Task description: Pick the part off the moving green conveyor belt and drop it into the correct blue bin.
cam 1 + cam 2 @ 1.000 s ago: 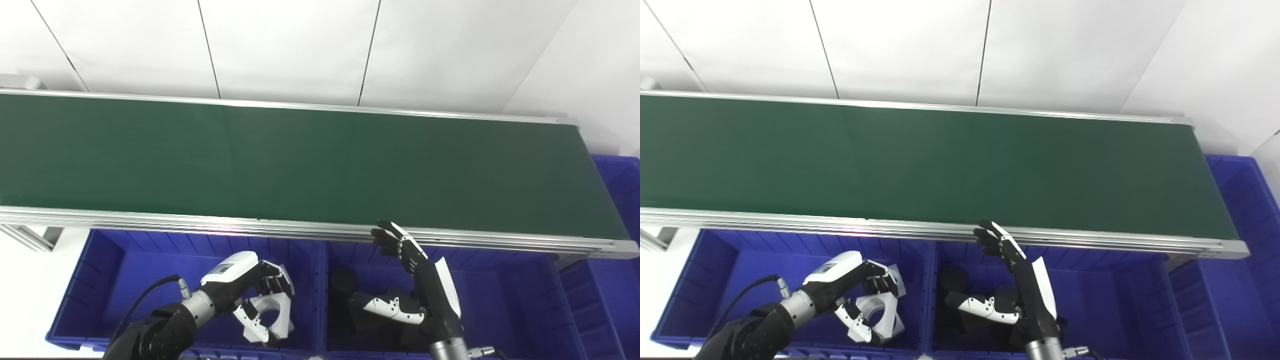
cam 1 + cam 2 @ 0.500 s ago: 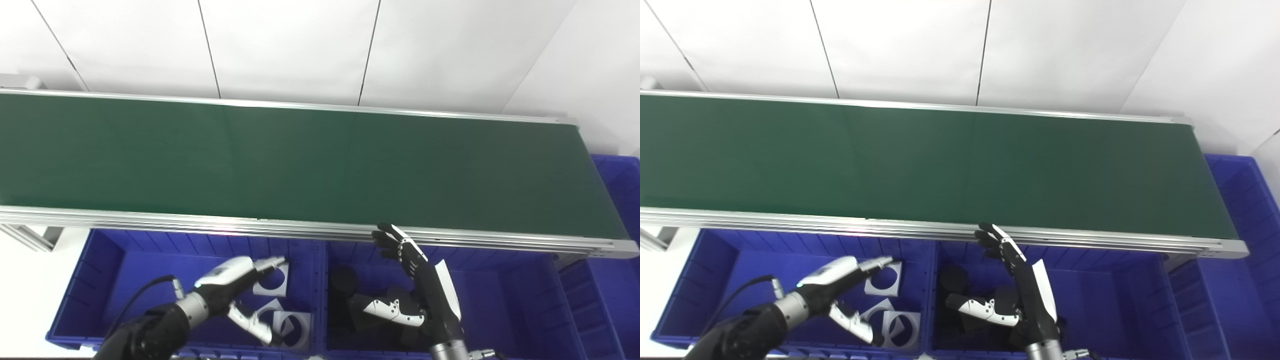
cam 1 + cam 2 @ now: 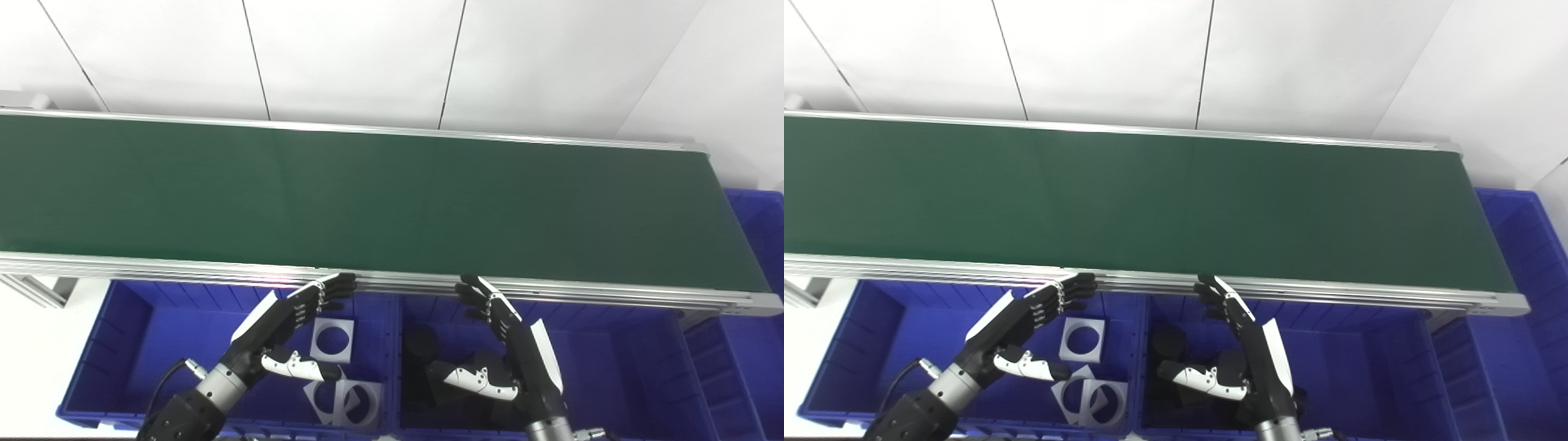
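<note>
The green conveyor belt (image 3: 367,196) runs across the view with no part on it. My left hand (image 3: 285,324) is open above the left blue bin (image 3: 141,343), fingers stretched toward the belt's near rail. Several white square parts with round holes (image 3: 332,339) lie in that bin, one apart and others (image 3: 343,401) overlapping at the front. My right hand (image 3: 511,355) is open above the middle blue bin (image 3: 618,361), fingertips near the rail. Black parts (image 3: 421,343) lie in that bin, partly hidden by the hand.
The belt's aluminium rail (image 3: 184,269) overhangs the bins' far edges. Another blue bin (image 3: 756,245) stands at the right end of the belt. White wall panels rise behind the conveyor.
My left hand let go of the white square part, which now lies in the left bin, then opened and rose toward the belt rail. The right hand barely moved.
</note>
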Controlling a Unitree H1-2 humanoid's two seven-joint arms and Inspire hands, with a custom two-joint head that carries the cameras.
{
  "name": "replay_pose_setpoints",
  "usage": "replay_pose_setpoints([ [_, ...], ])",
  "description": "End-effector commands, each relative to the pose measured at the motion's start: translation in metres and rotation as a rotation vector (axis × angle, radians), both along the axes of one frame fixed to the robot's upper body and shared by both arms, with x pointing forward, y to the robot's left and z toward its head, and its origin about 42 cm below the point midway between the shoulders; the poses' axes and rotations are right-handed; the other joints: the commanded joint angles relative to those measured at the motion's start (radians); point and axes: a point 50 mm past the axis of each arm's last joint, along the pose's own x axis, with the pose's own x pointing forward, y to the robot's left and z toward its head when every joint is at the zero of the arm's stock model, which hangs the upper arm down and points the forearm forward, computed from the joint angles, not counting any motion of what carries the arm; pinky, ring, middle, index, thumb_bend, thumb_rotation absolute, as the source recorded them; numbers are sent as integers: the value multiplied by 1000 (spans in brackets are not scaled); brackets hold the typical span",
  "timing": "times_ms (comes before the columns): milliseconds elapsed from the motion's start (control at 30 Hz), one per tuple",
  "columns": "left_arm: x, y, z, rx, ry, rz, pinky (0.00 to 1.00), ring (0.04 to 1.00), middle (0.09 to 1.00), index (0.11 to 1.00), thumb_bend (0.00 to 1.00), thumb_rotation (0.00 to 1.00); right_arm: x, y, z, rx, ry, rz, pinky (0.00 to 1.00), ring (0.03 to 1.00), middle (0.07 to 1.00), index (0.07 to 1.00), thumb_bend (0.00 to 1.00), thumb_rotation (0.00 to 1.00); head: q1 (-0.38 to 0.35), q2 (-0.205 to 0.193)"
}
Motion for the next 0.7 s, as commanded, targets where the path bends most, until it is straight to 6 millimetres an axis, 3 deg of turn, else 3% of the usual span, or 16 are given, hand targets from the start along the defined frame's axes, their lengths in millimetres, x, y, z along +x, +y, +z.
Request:
replay_pose_setpoints([
  [0, 3, 2, 8, -36, -74, 37, 822, 855, 864, 852, 893, 290, 3, 2, 13, 6, -44, 3, 750, 802, 823, 865, 798, 309, 0, 1],
  [667, 4, -6, 6, -50, -73, 65, 795, 844, 851, 836, 886, 236, 3, -1, 10, 12, -50, -14, 759, 802, 812, 856, 797, 319, 14, -2],
])
